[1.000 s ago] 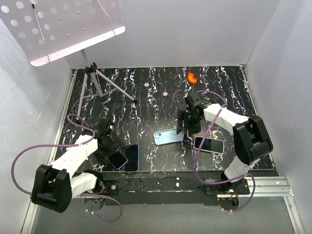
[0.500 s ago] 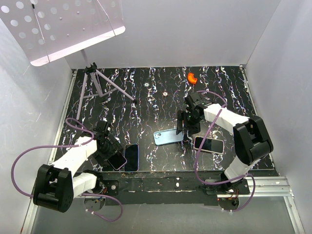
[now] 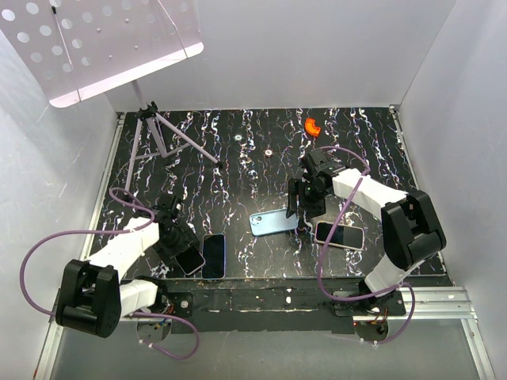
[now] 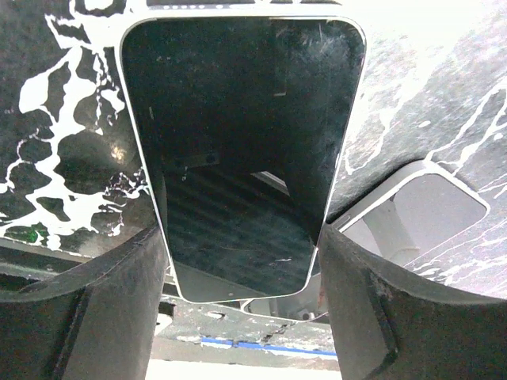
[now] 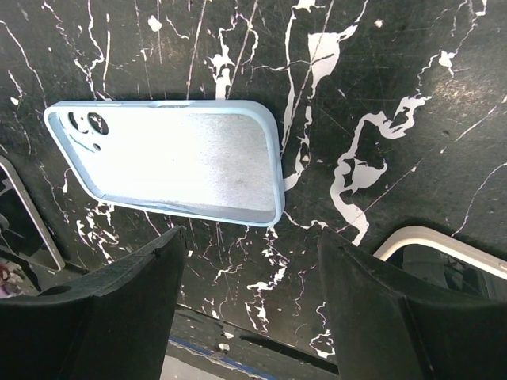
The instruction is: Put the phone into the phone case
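Insertion has not started: no phone sits in the case, so the whole job is left.

Nearest, at the left front of the table (image 3: 238, 170), the left gripper (image 4: 242, 245) straddles a dark phone (image 4: 245, 142), screen up. One finger stands along each long edge of it. The fingers look just at those edges, but I cannot tell whether they clamp it or only flank it. The phone is tilted up off the table, not flat. A second dark phone (image 3: 213, 255) lies just beside it on the right.

On the right side lies a third phone (image 3: 339, 234) with a pale rim, flat.

A little farther in, near the middle, the light blue phone case (image 5: 170, 162) lies hollow side up and empty, with its camera cut-out at one end. The right gripper (image 3: 305, 207) hangs beside it with its fingers spread wide and nothing between them.

What remains, as I judge it: secure the phone, carry it across to the case, line it up and press it in.

At the far edge stand a small tripod (image 3: 162, 134) and an orange object (image 3: 312, 126).
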Tool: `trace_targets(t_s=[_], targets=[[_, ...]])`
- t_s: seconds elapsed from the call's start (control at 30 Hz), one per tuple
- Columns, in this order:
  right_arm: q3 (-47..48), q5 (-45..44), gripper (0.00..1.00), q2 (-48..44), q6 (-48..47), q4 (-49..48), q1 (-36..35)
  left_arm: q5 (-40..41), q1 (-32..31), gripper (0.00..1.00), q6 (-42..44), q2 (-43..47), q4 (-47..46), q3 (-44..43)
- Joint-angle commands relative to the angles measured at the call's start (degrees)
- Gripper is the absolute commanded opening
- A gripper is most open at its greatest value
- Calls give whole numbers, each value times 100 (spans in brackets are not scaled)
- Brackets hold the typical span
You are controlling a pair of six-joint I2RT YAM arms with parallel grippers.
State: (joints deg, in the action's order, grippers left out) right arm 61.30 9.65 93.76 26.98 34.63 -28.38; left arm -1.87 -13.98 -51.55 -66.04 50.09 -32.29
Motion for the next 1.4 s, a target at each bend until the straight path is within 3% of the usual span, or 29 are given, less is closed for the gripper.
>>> trace_targets(t_s=[0.0, 0.3, 0.53, 0.93, 1.37], targets=[[189, 177, 73, -226, -26, 140, 17, 389, 9, 0, 373, 100, -263, -356], [400, 485, 73, -296, 26, 211, 43, -59, -43, 0, 997, 504, -201, -778], [550, 889, 73, -463, 44, 281, 184, -253, -491, 0, 1340, 487, -245, -1086], [638, 2031, 74, -665, -149, 386, 527, 20, -2117, 0, 1815, -66, -438, -1929], [822, 4342, 79, -472, -176, 132, 518, 371, -3725, 0, 2412, -304, -763, -2580]])
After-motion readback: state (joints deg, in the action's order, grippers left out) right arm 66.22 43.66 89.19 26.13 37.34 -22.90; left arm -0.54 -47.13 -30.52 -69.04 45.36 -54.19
